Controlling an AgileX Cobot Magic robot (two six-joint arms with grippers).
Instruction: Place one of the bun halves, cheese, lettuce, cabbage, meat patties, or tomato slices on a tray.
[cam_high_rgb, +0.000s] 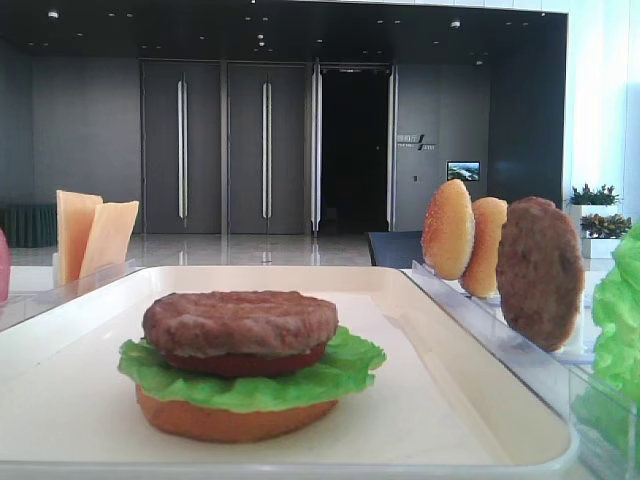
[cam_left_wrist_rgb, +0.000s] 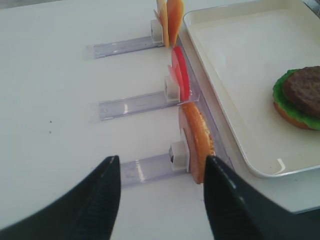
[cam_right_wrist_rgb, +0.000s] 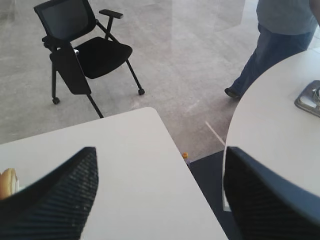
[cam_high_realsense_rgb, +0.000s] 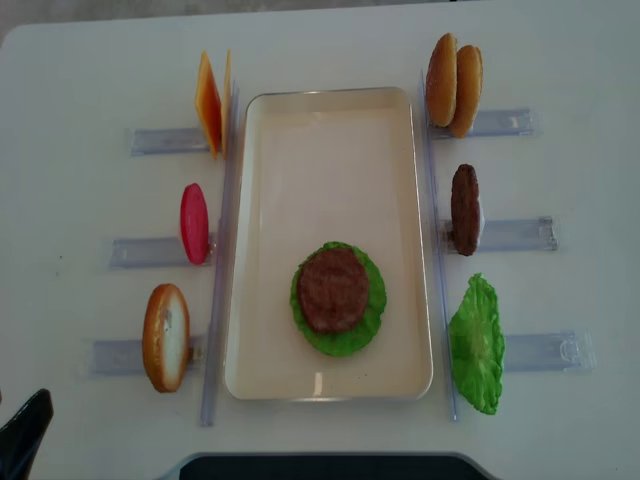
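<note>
Stack on tray: base bun, lettuce, tomato and meat patty are seen at the tray's 6 o'clock end.
Left claw: released, nothing is held.
Nearest item: bun half stands on edge at 12 o'clock of the left claw, its flat faces turned toward 9 and 3 o'clock.
Right claw: spread wide, empty, aimed off the counter.

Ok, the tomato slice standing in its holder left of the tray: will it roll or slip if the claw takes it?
The tomato slice stands on edge, so a nudge could probably roll or tip it. Its glossy red face looks smooth, likely slippery. It seems rigid, not floppy.
</note>
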